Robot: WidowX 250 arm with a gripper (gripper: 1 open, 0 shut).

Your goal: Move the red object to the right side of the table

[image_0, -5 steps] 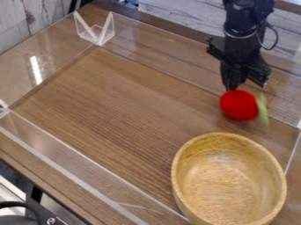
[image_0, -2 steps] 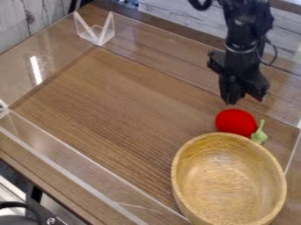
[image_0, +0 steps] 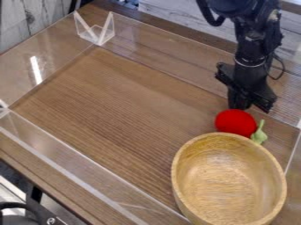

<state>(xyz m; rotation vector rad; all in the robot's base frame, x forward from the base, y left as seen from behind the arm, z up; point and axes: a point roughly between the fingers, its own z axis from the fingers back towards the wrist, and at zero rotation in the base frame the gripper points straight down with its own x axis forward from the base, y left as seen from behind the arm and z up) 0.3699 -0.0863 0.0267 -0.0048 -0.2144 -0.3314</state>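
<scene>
Nearest to the camera lay the large wooden bowl, empty, at the bottom right of the table. Just behind its far rim sat the red object — a small matte toy fruit, its green leaf pointing to the right and down, toward the clear acrylic wall on that side. It seemed to touch the bowl's rim or to stand just beside it; the view did not settle which. It was already far over on the right side of the tabletop.

Above and slightly behind the fruit hung the gripper, pointing almost straight down. Its jaws were clenched together and grasped nothing; the fruit rested free on the wood. The fingertips stood close to the upper right of the fruit, and whether they touched it could not be told.

From the pincer, then, the red object lay below and a little to the left, toward the camera. It was nearly round, so it had no real long axis — only the leaf gave it a direction. Judged from this, the placing looked done, or nearly so.
</scene>
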